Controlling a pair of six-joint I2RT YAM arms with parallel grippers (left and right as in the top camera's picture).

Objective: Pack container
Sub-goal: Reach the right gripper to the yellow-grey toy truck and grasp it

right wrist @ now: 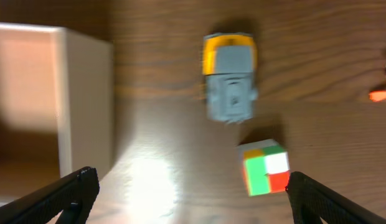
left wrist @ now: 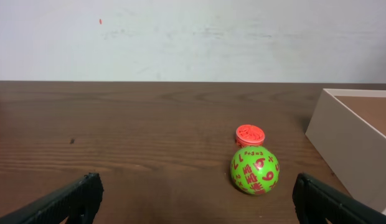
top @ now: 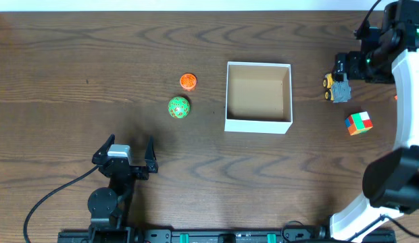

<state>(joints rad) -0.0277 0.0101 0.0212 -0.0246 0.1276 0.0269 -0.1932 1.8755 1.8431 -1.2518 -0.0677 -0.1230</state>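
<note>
At the middle of the dark wooden table sits the container, a square open-top box with 4 white walls and a brown cardboard inside. It stands upright, its floor in plain sight from overhead. Left of it, apart from its wall, lie 2 small toys: a green ball printed with red numerals and, just beyond it, a round orange-red piece, possibly a cap. Right of the box stand a yellow-and-grey toy truck and, nearer the table's front edge, a multicoloured cube; the right wrist view of both is blurred. The left gripper hangs well above the table near the front edge, jaws spread wide, holding nothing, facing the ball. The right gripper hangs over the truck and cube, jaws likewise spread wide and holding nothing.
</note>
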